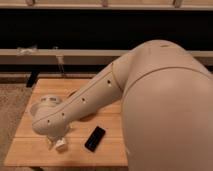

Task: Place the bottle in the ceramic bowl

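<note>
The table (30,150) is pale wood, smooth with a soft sheen. The arm (95,97) has a matt off-white plastic shell (dotted with small dark holes). The phone (95,138) looks glossy black. The gripper (56,143) hangs under the wrist, over the table's front left.

The gripper (55,142) sits low over the front left of the table (30,150), almost wholly covered by the rounded wrist end of the arm (95,95), so only a finger tip of its jaws shows. A small pale piece poking out just beneath it is possibly the bottle (61,145); the rest of it is hidden. The ceramic bowl (71,93) lies behind the arm, and only a thin dark arc of rim shows. The arm's bulky upper part blocks the table's right side and is cut off by the right and bottom edges. On the far ledge, a pale crumpled item (26,50) is too blurred to identify.
</note>
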Controlling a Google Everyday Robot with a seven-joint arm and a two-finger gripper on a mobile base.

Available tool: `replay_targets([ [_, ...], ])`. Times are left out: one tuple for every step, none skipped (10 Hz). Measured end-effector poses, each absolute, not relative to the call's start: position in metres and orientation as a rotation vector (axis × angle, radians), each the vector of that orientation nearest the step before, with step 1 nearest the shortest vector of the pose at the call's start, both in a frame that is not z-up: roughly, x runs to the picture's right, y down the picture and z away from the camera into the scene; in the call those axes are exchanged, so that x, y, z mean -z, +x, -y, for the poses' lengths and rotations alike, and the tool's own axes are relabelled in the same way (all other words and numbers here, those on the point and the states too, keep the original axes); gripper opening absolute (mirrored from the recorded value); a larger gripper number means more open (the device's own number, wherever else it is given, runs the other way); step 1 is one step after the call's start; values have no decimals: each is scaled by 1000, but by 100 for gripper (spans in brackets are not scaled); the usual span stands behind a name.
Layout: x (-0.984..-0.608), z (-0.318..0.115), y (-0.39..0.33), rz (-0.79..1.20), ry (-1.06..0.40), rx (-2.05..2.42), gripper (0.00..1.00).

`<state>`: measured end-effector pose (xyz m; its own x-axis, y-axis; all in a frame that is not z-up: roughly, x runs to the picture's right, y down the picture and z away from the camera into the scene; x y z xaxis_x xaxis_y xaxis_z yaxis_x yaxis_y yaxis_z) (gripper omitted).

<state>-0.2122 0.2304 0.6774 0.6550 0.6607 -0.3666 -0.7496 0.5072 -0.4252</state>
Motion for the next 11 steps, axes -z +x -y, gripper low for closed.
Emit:
replay_targets([
  [-681,-233,-217,-168,-580,-856,80],
  [-684,-236,-223,-171,-577,-859,80],
  [-688,-236,-224,-175,-575,-864,80],
  [-688,-236,-224,-176,-575,-865,80],
  [-688,-236,-224,-176,-575,-865,80],
  [-688,-236,-224,-176,-575,-864,80],
  [-688,-236,-224,-176,-575,-865,80],
  [-688,-236,-223,-176,-575,-866,80],
  [-689,-236,-223,-176,-575,-866,80],
  [-689,-236,-223,-176,-574,-866,80],
  [-690,-236,-224,-178,-574,-873,80],
])
